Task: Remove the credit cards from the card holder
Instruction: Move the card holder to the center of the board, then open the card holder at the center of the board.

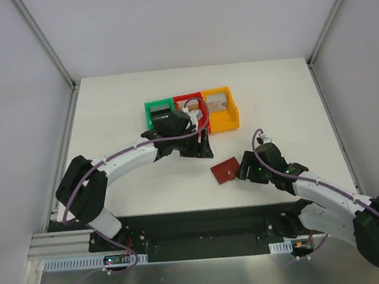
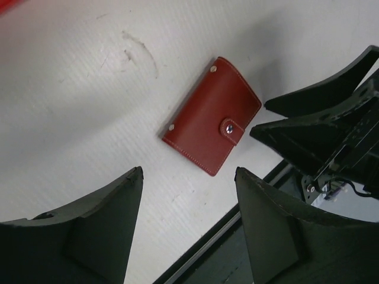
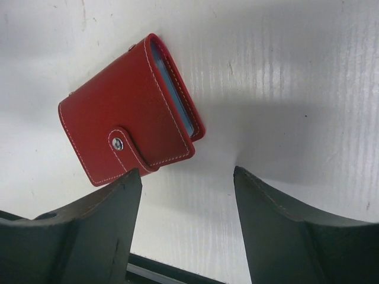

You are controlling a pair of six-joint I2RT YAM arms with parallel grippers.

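Card holder (image 1: 225, 171), snapped shut, sits near the desk's (image 1: 147, 190) near edge just left of the right tool (image 1: 242, 171), strap side facing it; left tool (image 1: 202, 147) is farther off; both are spread and empty.

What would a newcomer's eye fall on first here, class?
The closed dark-red leather bi-fold card holder, tab snapped shut, lies flat on the white table near its middle. The open right end effector hovers just beside it. Behind, a row of green, red and orange plastic bins stands with the left end effector before it.
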